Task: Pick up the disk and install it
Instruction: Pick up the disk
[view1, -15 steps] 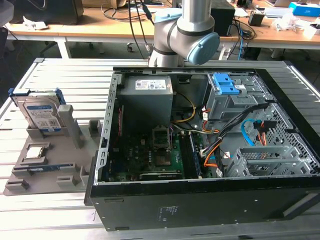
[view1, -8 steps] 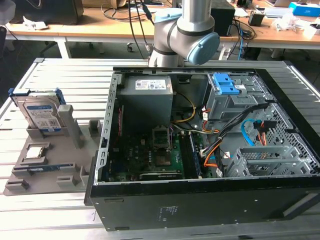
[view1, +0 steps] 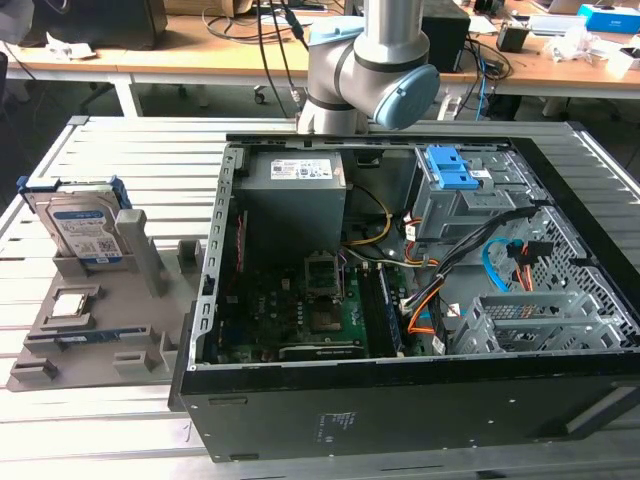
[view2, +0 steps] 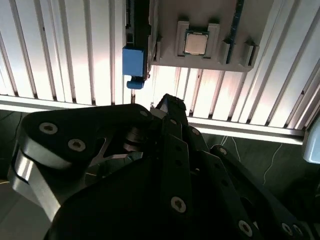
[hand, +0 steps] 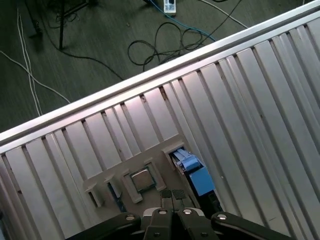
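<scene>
- Blue-framed disk (view1: 85, 222) is standing upright in a grey holder (view1: 110, 318) near the tabletop (view1: 130, 150) edge on the exterior view's left.
- Hand (hand: 172, 194) is hovering high above it, fingers together, gripping nothing.

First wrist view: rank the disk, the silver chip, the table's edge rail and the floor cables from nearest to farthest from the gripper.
1. The disk and the silver chip, both on the gray holder just under the gripper: too close to call.
2. The table's edge rail, well beyond the holder.
3. The floor cables, past the rail, farthest.
</scene>
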